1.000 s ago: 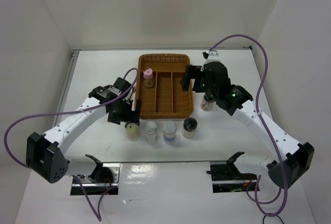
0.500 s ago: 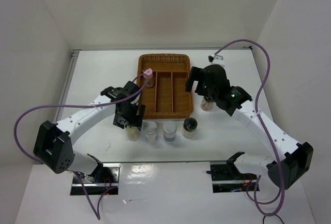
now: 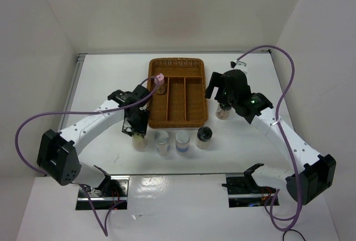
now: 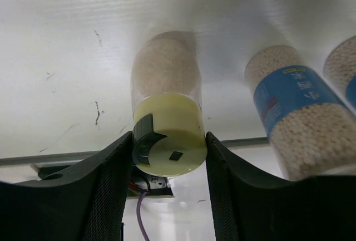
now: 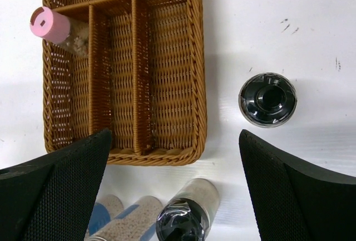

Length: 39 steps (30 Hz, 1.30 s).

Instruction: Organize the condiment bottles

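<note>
— What do we make of the room?
— We see plain white walls [image 3: 167,13] closing in a white counter [image 3: 100,79] on three sides. A glossy strip [image 3: 178,184] runs along its near edge. Up close, we pick out a few thin dark scuffs [image 4: 97,113] on the white surface.

— And where do we find the jars?
— Four stand in a row just in front of the wicker tray [image 3: 183,123]. The yellow-lidded jar [image 4: 166,74] is on the left, then a silver-lidded jar [image 3: 162,139], a second silver-lidded jar [image 3: 182,139] and a black-lidded jar [image 3: 204,136]. The other black-lidded jar [image 5: 267,99] stands alone on the counter just right of the tray. The pink-lidded jar [image 5: 51,23] is at the far end of the tray's left compartment.

— The claws?
— We see the left claw [image 4: 168,141] clamped on the yellow lid, a finger flush against each side. The right claw [image 5: 175,135] hangs spread wide near the tray's right side, gripping nothing.
</note>
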Each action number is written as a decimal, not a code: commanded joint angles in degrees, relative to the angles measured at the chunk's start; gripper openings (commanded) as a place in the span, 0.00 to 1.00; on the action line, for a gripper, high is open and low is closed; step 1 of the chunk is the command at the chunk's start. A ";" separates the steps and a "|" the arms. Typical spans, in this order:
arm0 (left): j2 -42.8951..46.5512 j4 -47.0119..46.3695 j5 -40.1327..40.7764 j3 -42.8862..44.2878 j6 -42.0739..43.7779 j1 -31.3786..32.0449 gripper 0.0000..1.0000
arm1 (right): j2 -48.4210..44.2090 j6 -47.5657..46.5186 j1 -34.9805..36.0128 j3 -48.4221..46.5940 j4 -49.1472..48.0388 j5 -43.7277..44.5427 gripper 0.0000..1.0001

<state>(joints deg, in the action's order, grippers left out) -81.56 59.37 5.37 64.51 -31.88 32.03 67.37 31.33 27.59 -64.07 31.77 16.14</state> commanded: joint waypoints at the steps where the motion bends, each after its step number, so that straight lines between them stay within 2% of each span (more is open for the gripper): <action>1: 2.11 4.77 3.34 9.29 -1.08 0.05 0.42 | -1.20 -0.04 -0.96 0.62 -0.83 0.03 0.99; 4: 2.11 9.08 3.94 17.64 -0.47 0.05 0.41 | -0.67 -0.04 -1.49 0.62 -1.36 0.03 0.99; 8: -0.88 12.08 6.32 33.96 1.99 0.05 0.41 | -0.05 -0.04 -2.72 0.62 -2.14 -0.50 0.99; 12: -6.22 7.01 8.08 40.50 6.02 -1.18 0.41 | 0.48 -0.74 -3.86 1.14 -3.64 -1.11 0.99; 20: -16.86 -6.62 6.94 40.79 10.08 -2.41 0.41 | 4.61 -4.26 -5.53 -2.81 -3.64 -1.20 0.99; 30: -24.70 -12.96 7.64 38.33 11.75 -4.79 0.41 | 4.61 -6.63 -6.06 -2.28 -5.93 -4.45 0.99; 39: -29.62 -17.19 1.85 36.39 13.33 -6.54 0.42 | 4.61 -7.69 -6.06 -1.76 -6.46 -5.59 0.99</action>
<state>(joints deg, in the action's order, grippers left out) -110.45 45.63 9.96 100.82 -20.60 25.74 72.18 24.99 21.87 -64.12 28.38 11.07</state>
